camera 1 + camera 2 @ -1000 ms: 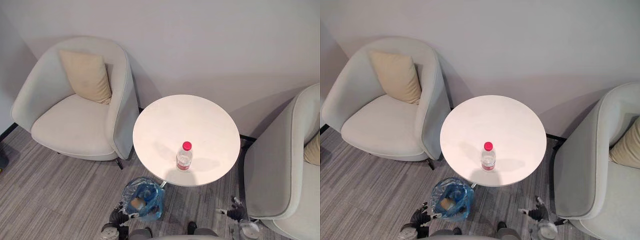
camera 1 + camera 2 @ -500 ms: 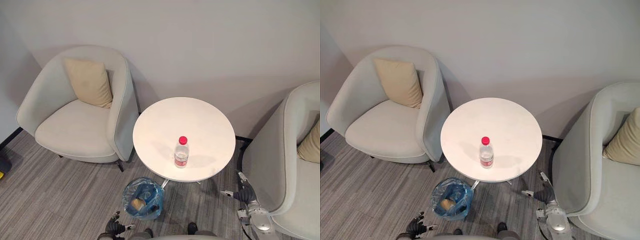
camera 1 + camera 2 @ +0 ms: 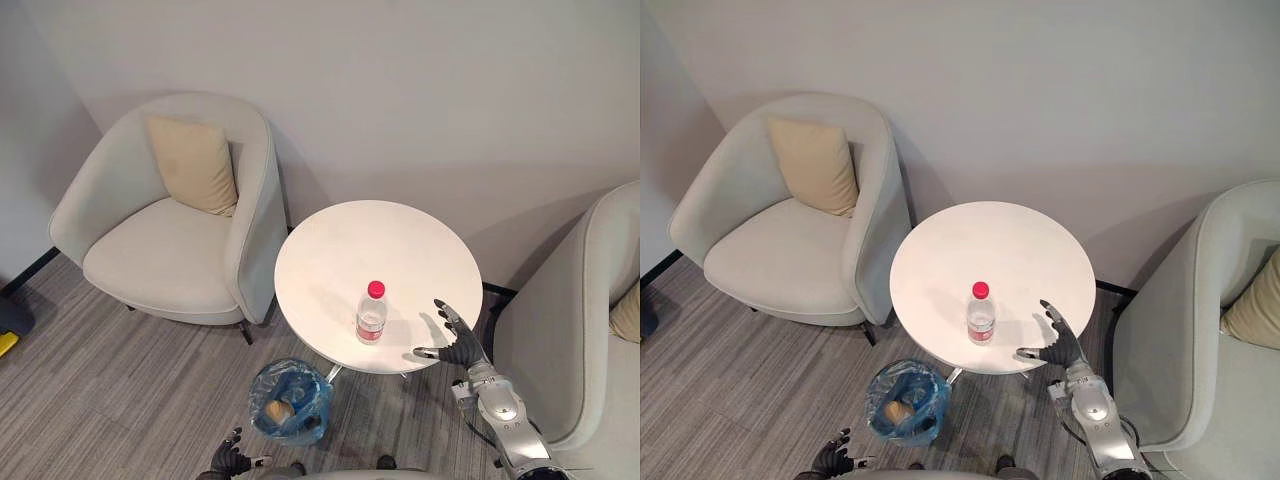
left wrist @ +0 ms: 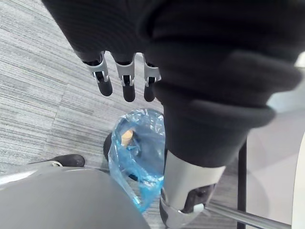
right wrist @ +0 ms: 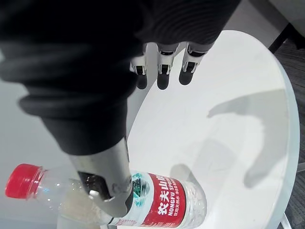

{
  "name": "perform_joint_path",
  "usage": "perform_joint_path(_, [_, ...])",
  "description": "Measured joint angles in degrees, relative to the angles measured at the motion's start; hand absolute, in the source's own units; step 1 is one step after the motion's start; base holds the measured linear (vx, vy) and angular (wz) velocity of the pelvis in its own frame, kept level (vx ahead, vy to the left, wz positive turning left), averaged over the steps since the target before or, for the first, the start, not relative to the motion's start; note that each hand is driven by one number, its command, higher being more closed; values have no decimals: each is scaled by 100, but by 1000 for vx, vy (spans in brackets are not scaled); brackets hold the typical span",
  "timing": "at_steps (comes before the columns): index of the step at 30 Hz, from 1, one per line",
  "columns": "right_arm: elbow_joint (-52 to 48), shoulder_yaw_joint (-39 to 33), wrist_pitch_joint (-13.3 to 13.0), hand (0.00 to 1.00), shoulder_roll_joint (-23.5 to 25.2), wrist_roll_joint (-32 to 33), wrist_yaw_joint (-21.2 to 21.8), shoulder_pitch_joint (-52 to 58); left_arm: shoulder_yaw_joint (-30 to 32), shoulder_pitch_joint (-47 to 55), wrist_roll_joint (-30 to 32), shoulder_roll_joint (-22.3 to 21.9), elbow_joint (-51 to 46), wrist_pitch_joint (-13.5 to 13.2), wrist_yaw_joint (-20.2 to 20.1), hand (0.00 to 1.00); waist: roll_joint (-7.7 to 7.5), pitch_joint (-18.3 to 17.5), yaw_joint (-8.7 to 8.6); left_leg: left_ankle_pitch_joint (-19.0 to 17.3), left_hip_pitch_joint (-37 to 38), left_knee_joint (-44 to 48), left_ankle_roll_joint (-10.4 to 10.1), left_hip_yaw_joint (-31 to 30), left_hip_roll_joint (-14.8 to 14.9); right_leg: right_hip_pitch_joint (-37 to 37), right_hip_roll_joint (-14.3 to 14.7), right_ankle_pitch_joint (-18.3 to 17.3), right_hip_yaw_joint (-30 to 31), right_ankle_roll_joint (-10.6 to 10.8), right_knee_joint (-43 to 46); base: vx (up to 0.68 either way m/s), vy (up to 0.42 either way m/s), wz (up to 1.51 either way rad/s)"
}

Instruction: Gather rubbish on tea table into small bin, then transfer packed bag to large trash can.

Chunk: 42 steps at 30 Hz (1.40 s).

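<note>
A clear plastic bottle (image 3: 370, 314) with a red cap and red label stands upright on the round white tea table (image 3: 330, 250), near its front edge. My right hand (image 3: 455, 343) is open above the table's front right rim, a hand's width right of the bottle (image 5: 157, 205) and not touching it. A small bin lined with a blue bag (image 3: 291, 401) sits on the floor under the table's front left edge, with a tan scrap inside. My left hand (image 3: 232, 462) hangs at about table height, fingers (image 4: 125, 83) straight, in front of the bin (image 4: 138, 152) and to its left.
A pale armchair (image 3: 170, 240) with a beige cushion (image 3: 194, 164) stands left of the table. A second armchair (image 3: 570, 340) is close on the right, beside my right arm. The wall runs behind; grey striped carpet (image 3: 110, 400) lies in front.
My right hand has risen from about table height in front of the table to above its rim beside the bottle. The camera has shifted, so the whole scene sits differently.
</note>
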Motion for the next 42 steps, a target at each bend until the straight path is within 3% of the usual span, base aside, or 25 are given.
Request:
perform_joint_path(12, [114,546,-6,0,-8,62,-16,-523,-72,2,113,23,9,-8,0,0,18,11,-2,133,-100,-148,-14,-277,-19,-11,-18,-1,-266,-2,-48,-18,-19,11])
perform_joint_path(25, [586,805,-4,0,9,213,-130,-1089,-223,-21,128,22,-16,-127,19,0,139,123,31,171,-300,-175,-41,-561,-22,-60,-16,-67,-560,-42,-79,1,-13,11])
perform_joint_path(33, [953,805,-3,0,45,440,-227,-1494,-244,-89,99,14,-149,-153,21,0,188,316,145,220,-446,-168,-63,-767,-20,-143,-14,-156,-768,-63,12,1,-13,14])
perform_joint_path(34, [993,805,-3,100,70,440,-262,-1560,-245,-106,99,14,-149,-175,21,0,199,322,152,225,-502,-156,-68,-804,-20,-186,-14,-169,-807,-72,32,-3,-14,17])
perform_joint_path(42, [1264,879,-1,100,216,453,-304,-2065,-253,-181,48,-16,-237,-242,71,0,311,529,184,238,-649,-114,-83,-918,-21,-285,-16,-217,-913,-84,106,-7,-7,7])
